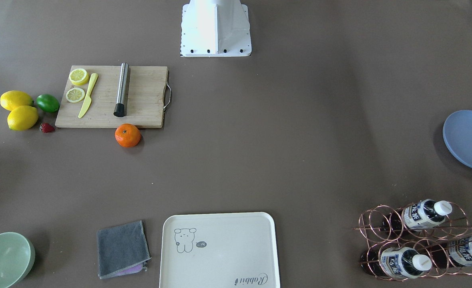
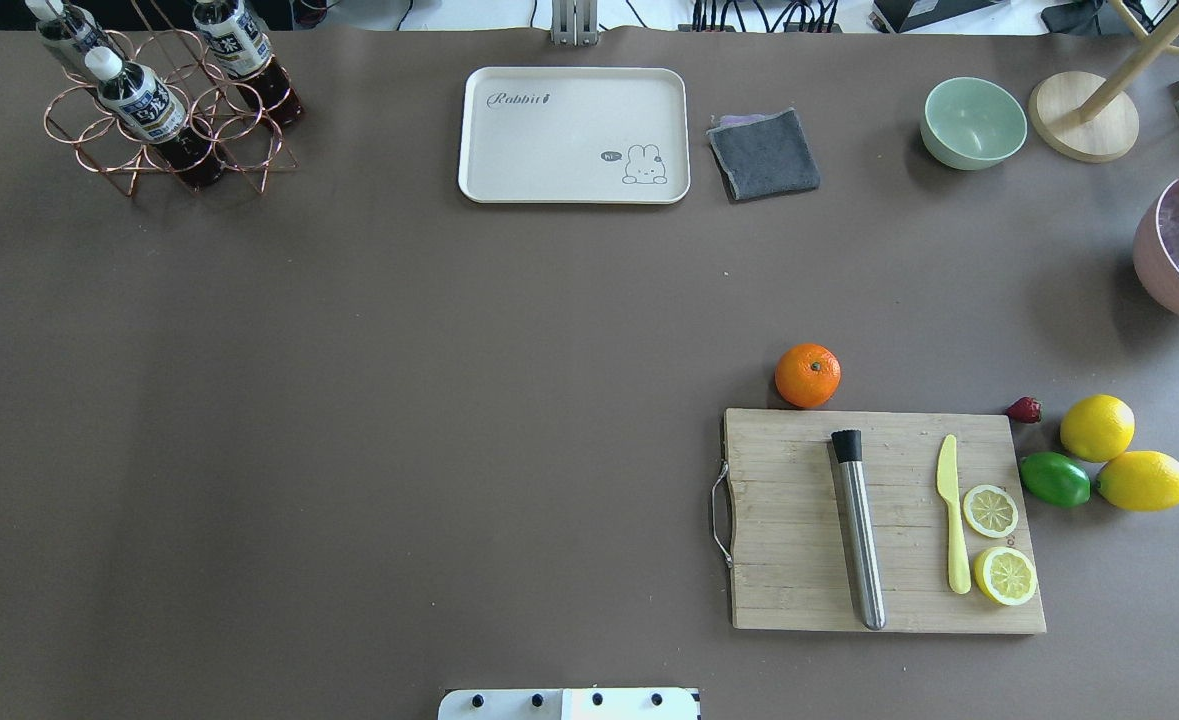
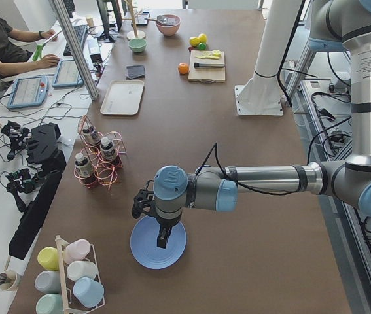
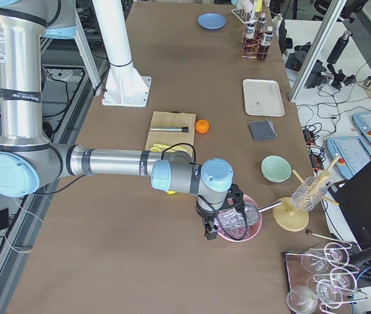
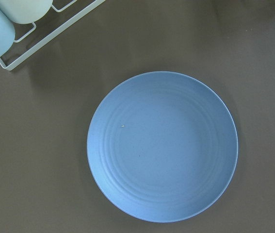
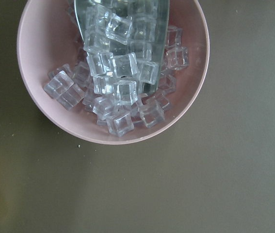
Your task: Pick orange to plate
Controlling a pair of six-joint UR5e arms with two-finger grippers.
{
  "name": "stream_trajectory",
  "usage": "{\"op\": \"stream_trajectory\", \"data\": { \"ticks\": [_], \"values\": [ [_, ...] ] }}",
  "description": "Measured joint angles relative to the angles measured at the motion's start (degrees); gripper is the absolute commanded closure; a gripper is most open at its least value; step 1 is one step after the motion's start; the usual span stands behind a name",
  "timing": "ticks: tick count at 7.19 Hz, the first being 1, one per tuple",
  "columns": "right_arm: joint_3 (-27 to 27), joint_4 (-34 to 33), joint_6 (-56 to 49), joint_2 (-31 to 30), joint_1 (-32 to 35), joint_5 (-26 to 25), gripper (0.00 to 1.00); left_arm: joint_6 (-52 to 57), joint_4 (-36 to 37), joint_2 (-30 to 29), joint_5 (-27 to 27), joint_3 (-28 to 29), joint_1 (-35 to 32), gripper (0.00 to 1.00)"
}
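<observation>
The orange [image 2: 807,375], a small bright mandarin, rests on the brown table just beyond the far edge of a wooden cutting board; the front view also shows the orange [image 1: 127,135]. The periwinkle-blue plate [image 1: 470,140] lies empty at the table's end on my left. In the left side view my left gripper [image 3: 163,242] hangs high above the plate [image 3: 158,241], which fills the left wrist view as the plate [image 5: 162,146]. My right gripper [image 4: 209,232] hovers over a pink bowl, far from the orange [image 4: 202,126]. I cannot tell whether either gripper is open or shut.
The cutting board [image 2: 884,520] carries a steel cylinder [image 2: 859,530], a yellow knife and lemon slices. Two lemons, a lime [image 2: 1054,479] and a strawberry lie beside it. A cream tray [image 2: 574,135], grey cloth, green bowl [image 2: 973,122], bottle rack [image 2: 159,100] and pink ice bowl [image 6: 55,121] stand around.
</observation>
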Motion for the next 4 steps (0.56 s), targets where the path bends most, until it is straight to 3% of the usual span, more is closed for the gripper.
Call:
{"op": "stream_trajectory", "data": {
  "ticks": [4],
  "values": [
    [0.0,-0.1,0.0,-0.3,0.0,0.1,0.0,-0.2,-0.9,1.0,-0.7,0.0,0.1,0.03]
  ]
}}
